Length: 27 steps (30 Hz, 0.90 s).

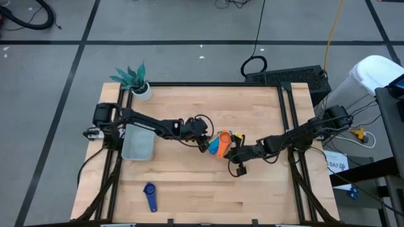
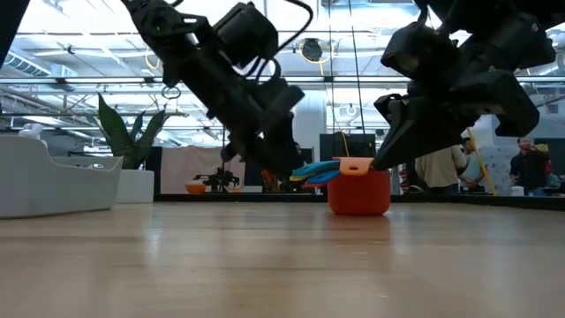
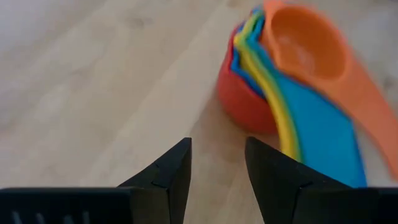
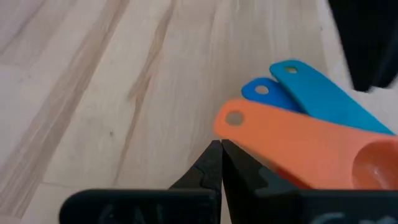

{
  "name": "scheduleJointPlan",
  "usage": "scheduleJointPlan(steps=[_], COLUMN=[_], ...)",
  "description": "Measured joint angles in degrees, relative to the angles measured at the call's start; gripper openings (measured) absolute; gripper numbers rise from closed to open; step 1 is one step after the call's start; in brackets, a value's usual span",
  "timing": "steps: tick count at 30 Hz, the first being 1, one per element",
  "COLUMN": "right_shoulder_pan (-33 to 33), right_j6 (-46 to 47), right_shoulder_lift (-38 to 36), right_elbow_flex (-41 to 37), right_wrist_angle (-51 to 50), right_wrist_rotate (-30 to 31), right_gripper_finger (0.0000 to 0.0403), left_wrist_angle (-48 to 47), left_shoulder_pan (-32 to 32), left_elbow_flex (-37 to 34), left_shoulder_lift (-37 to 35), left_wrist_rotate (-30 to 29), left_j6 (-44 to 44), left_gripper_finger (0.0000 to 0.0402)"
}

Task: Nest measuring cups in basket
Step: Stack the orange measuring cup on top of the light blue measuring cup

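A nested stack of measuring cups stands on its red bottom bowl at mid-table, with an orange cup on top and blue, light blue, yellow and green handles fanned out. My left gripper is open, low beside the stack on its left, at the handles' side. My right gripper is shut, on the stack's right and near side, its tips right at the orange handle. A lone dark blue cup lies near the table's near edge. The pale basket sits at the left. My right gripper has its shut fingertips right against the edge of the orange handle, near its holed end. Whether they touch it, I cannot tell. The handle passes behind the right-hand finger. My left gripper touches nothing that shows.
A small white plant pot stands at the far left corner, beyond the basket. Bare wood lies between the stack and the near edge, and on the far half of the table. The black frame rails run along the table's sides.
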Motion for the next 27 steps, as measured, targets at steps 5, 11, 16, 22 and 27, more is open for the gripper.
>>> scheduleJointPlan(steps=[5,11,16,22,27], right_shoulder_pan=[0.0,-0.5,-1.5,-1.2,-1.3], right_j6=[0.3,0.1,-0.1,-0.3,-1.2], right_shoulder_lift=[0.0,0.6,4.8,7.5,7.3], right_elbow_flex=[0.0,0.0,0.0,0.0,0.0], right_wrist_angle=[-1.5,-1.2,0.1,4.9,6.2], right_wrist_rotate=[0.0,0.0,-1.1,-1.5,-1.4], right_gripper_finger=[0.0,0.0,0.0,0.0,0.0], left_wrist_angle=[-1.2,-0.2,-0.1,0.2,0.3], left_shoulder_pan=[-0.3,-0.2,-0.5,-1.4,-1.7], left_elbow_flex=[-0.1,0.1,0.1,0.1,0.1], left_shoulder_lift=[1.9,1.8,1.8,1.8,1.8], left_wrist_rotate=[0.0,0.0,0.0,-0.1,-0.1], left_j6=[-1.4,-1.6,-2.5,-2.9,-3.8], left_gripper_finger=[0.0152,0.0152,0.0152,0.0152,0.0152])
